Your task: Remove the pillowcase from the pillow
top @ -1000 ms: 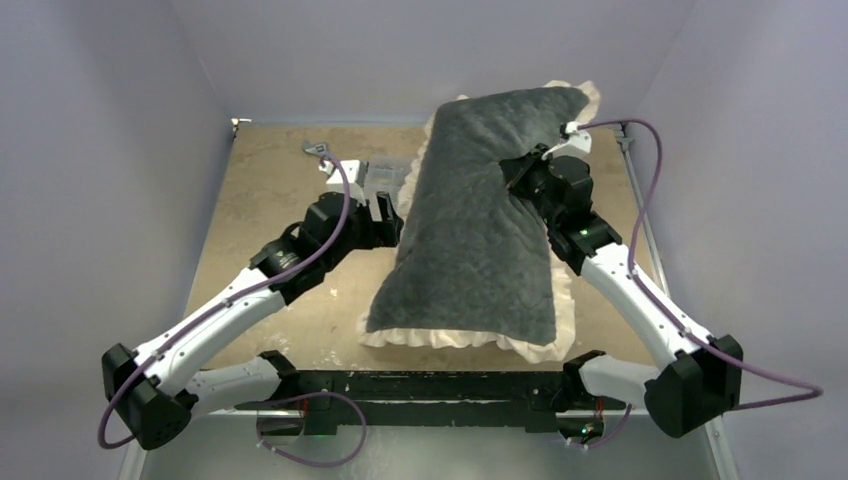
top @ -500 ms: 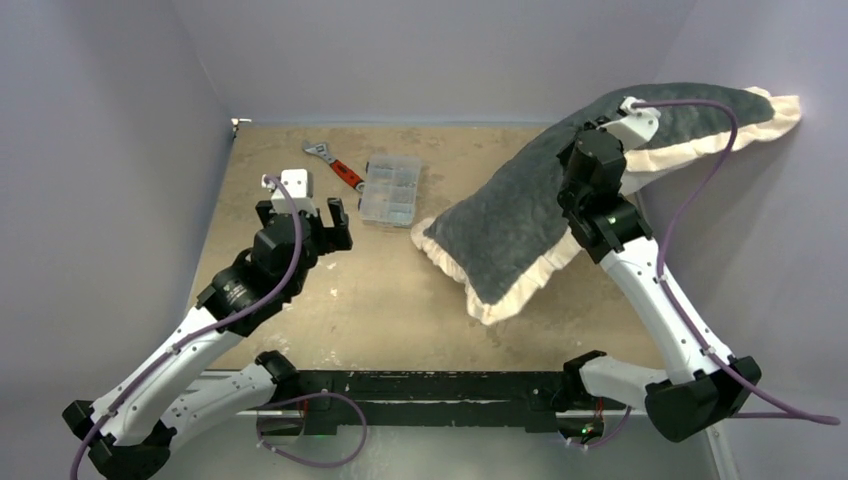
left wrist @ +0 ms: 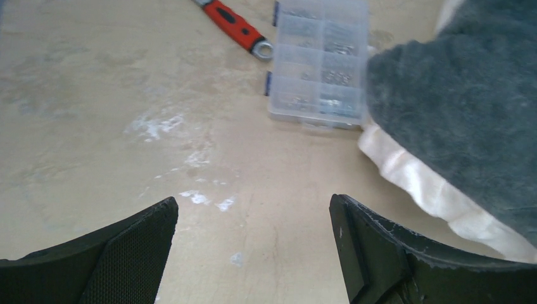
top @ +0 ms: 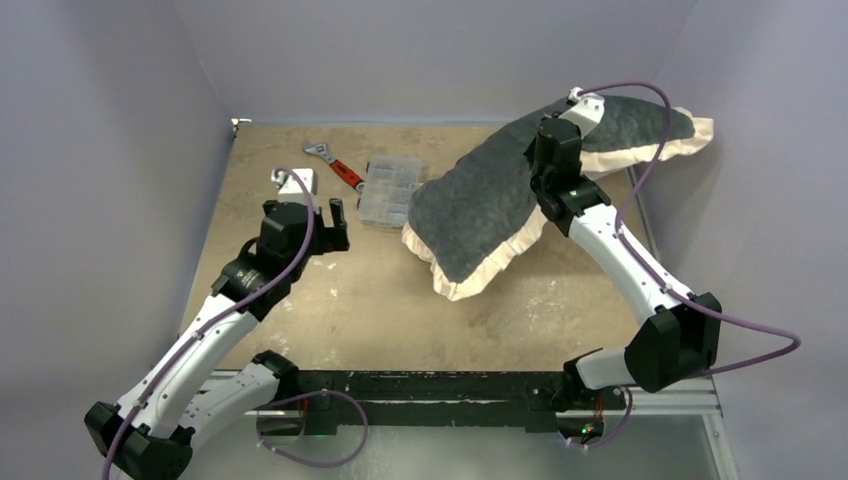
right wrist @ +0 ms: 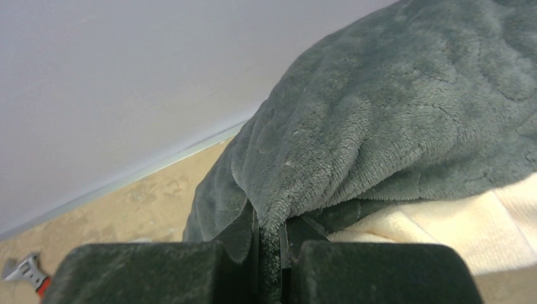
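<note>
The pillowcase (top: 480, 205), dark grey plush with a cream frill, hangs in the air over the right half of the table. Its lower frilled end (top: 455, 280) droops toward the table and its upper end reaches the right wall. It looks limp and thin; no pillow is inside it. My right gripper (right wrist: 269, 231) is shut on a pinched fold of the grey plush (right wrist: 354, 126). My left gripper (top: 305, 222) hovers open and empty over bare table at the left, apart from the cover. In the left wrist view the gripper (left wrist: 253, 209) has the cover's edge (left wrist: 456, 120) to its right.
A red-handled wrench (top: 335, 162) lies at the back left of the table. A clear compartment box (top: 390, 190) sits beside it, with the cover's drooping end close to its right side. Grey walls close in the back and both sides.
The cover already hung from my right gripper a second ago; my right arm has swung it right and then back left and lower. My left arm drew away from its edge to the left with its jaws open.
</note>
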`<action>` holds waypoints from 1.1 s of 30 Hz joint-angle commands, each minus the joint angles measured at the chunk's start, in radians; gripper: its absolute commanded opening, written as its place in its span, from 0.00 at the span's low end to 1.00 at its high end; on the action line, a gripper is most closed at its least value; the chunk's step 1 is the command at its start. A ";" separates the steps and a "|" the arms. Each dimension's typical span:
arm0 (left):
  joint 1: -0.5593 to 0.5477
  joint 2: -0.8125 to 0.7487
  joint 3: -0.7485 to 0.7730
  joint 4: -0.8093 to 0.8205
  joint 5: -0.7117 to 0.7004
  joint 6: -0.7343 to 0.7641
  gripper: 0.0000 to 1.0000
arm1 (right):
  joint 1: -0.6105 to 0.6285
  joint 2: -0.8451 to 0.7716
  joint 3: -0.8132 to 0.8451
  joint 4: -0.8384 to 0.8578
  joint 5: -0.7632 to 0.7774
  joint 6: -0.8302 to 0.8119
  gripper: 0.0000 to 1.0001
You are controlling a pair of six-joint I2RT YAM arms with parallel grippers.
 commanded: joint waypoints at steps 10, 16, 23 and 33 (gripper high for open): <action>-0.023 0.177 0.036 0.093 0.399 0.020 0.89 | 0.007 -0.259 -0.403 0.298 -0.279 0.271 0.13; -0.118 0.250 0.079 0.115 0.345 -0.060 0.89 | 0.008 -0.227 -0.537 0.394 -0.394 0.317 0.17; -0.183 0.371 0.106 0.215 0.300 -0.151 0.89 | 0.007 -0.171 -0.568 0.426 -0.497 0.302 0.24; -0.227 0.551 0.101 0.375 0.487 -0.172 0.87 | 0.007 -0.238 -0.635 0.418 -0.459 0.316 0.64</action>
